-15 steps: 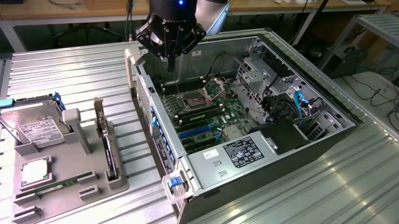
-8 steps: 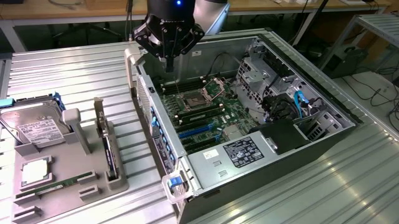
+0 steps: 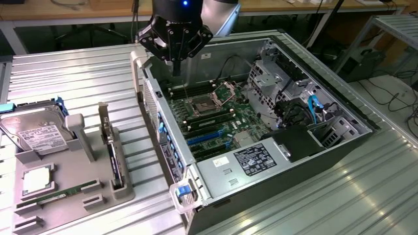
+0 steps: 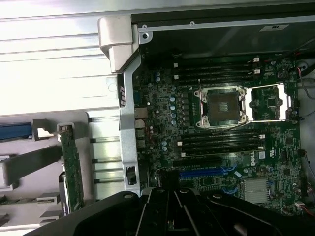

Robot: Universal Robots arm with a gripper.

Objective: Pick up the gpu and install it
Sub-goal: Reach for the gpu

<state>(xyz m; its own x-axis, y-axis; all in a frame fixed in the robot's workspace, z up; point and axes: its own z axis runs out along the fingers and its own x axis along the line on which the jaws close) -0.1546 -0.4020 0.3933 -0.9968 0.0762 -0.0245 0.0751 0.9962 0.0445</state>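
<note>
Hovering above the far end of the open case (image 3: 225,51), the gripper (image 3: 176,72) has its fingers (image 3: 176,62) pressed together into one point. Nothing is between them and nothing is touched.

Exterior view:
- The gpu (image 3: 112,152) stands on edge in a slot of the grey tray (image 3: 72,205). It sits to the exterior view's left of the case, well apart from the gripper.
- The same tray holds the hard drive (image 3: 36,129), the cpu (image 3: 37,178) and the RAM stick (image 3: 62,194).
- The case lies on its side with the board (image 3: 219,120) exposed. The socket (image 3: 203,104) is uncovered and the blue slots (image 3: 205,138) are in plain sight.
- Surface: a ribbed metal table (image 3: 339,196).
- Room: wooden benches (image 3: 78,7) stand behind, and cables (image 3: 398,98) lie on the floor at the exterior view's right.

Wrist view:
- The gripper's dark housing sits in the foreground over the slot end of the board.
- The gpu (image 4: 71,167) is on edge in the tray, outside the case's rear wall (image 4: 129,123).
- The socket (image 4: 221,104) is open, with its lid (image 4: 268,101) swung aside.
</note>
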